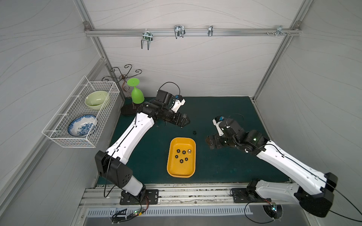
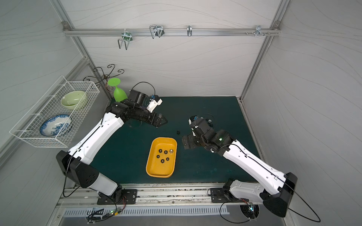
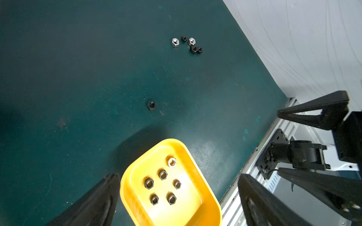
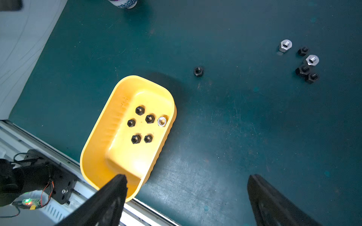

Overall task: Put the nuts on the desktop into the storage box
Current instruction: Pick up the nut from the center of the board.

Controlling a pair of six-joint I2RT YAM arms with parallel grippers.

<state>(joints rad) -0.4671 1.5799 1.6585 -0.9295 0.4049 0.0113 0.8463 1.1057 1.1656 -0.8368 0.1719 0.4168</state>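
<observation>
Six nuts (image 4: pixel 149 118) lie flat on the floor of the yellow box (image 4: pixel 121 156). Five are black, and one silver nut (image 4: pixel 162 121) sits close to the long wall on the right arm's side.

Six more lie on the green worktop (image 1: pixel 225 166). A lone black nut (image 1: pixel 194 132) rests just beyond the box's far end, apart from it. Farther off to the right lies a cluster (image 4: pixel 304 69) of two silver and three black ones, some of them touching.

The box stands near the middle of the worktop, between the two arms. The left tool (image 1: pixel 186 124) hovers beyond the box's far left corner, its fingers spread wide and empty. The right tool (image 1: pixel 208 142) hangs just right of the box's far end, equally spread and holding nothing.

A wire basket (image 1: pixel 106 109) on the left wall holds a green bowl (image 1: pixel 97 99) and a blue-patterned bowl (image 1: pixel 82 125). An upturned green goblet (image 1: pixel 137 95) stands in the back left corner.
</observation>
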